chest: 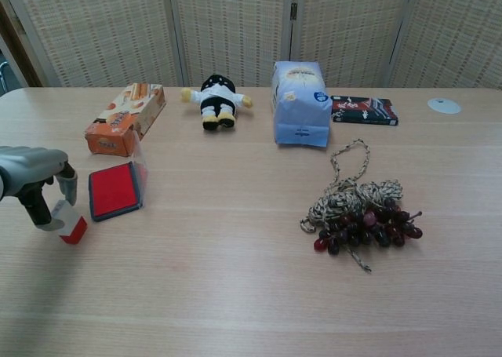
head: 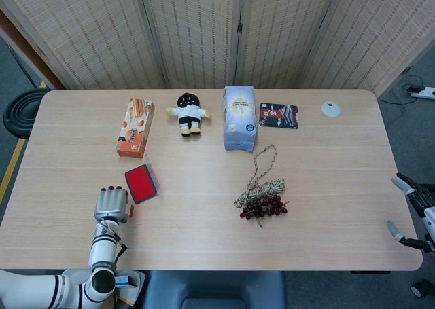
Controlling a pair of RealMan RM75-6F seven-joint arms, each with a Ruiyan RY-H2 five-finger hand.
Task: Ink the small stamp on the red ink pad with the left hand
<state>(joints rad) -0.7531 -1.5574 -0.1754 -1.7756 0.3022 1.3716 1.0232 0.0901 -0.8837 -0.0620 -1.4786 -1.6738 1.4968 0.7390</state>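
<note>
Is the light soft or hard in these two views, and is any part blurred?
Head view: even, soft light, no glare on the table. Chest view: sharp, only a faint shadow under the left hand at the small stamp beside the red ink pad.

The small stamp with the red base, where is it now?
In the chest view the small stamp with the red base sits at the table's left, between the left hand's fingers, just left of the red ink pad.

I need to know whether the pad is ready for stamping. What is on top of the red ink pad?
Nothing lies on the red ink pad; its clear lid stands open behind. The left hand holds the small stamp beside it.
</note>
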